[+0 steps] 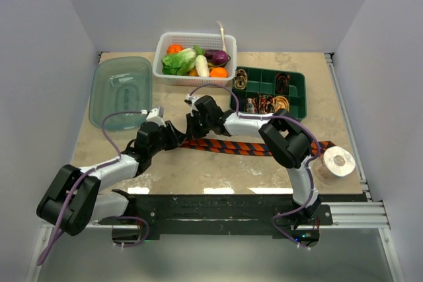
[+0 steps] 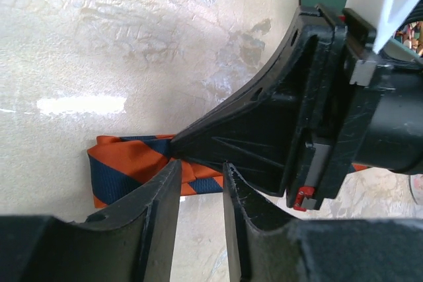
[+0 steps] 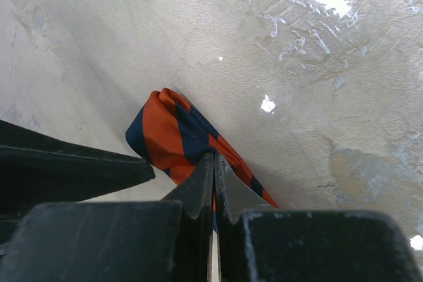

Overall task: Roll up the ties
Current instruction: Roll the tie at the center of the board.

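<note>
An orange-and-dark-blue striped tie (image 1: 251, 146) lies stretched across the table, its left end folded over (image 2: 125, 163) (image 3: 168, 130). My right gripper (image 3: 213, 160) (image 1: 195, 127) is shut on that folded end, with a sliver of fabric pinched between its fingers. My left gripper (image 2: 201, 171) (image 1: 174, 138) stands just left of it, part open, fingertips at the tie's edge and bare table showing in the gap. The right gripper's black body (image 2: 291, 123) covers the right part of the left wrist view. Several coiled brown ties (image 1: 264, 102) sit in a green tray (image 1: 297, 97).
A white basket (image 1: 162, 47) of vegetables stands at the back centre. A clear plastic container (image 1: 119, 90) lies at the back left. A white tape roll (image 1: 335, 162) rests by the tie's right end, near the table's front right edge.
</note>
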Controlling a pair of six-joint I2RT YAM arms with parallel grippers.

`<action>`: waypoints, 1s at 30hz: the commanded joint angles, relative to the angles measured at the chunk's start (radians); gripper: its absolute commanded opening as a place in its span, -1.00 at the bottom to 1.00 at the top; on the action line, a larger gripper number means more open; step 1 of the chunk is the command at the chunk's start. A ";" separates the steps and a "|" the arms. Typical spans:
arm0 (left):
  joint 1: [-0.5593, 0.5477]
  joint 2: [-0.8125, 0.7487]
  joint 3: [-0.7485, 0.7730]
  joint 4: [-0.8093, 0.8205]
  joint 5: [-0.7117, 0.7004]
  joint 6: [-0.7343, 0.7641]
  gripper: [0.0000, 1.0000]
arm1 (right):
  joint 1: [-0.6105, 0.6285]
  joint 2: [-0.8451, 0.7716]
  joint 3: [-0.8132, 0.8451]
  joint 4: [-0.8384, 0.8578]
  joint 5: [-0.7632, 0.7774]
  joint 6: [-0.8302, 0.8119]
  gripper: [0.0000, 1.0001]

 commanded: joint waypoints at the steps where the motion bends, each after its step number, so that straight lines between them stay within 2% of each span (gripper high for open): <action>1: -0.004 -0.060 0.043 -0.058 -0.061 0.029 -0.22 | 0.008 0.012 0.015 -0.039 0.015 -0.029 -1.00; 3: -0.001 -0.062 0.059 -0.124 -0.078 0.029 -0.11 | 0.008 0.004 0.007 -0.042 0.019 -0.030 -1.00; 6: 0.015 -0.054 0.077 -0.177 -0.114 0.042 -0.07 | 0.008 -0.031 -0.017 -0.039 0.035 -0.035 -1.00; 19: 0.050 0.055 0.037 -0.094 -0.097 0.008 -0.07 | 0.009 -0.044 -0.049 -0.040 0.041 -0.041 -1.00; 30: 0.101 -0.007 -0.015 -0.112 -0.106 0.008 -0.08 | 0.009 -0.044 -0.056 -0.052 0.050 -0.044 -1.00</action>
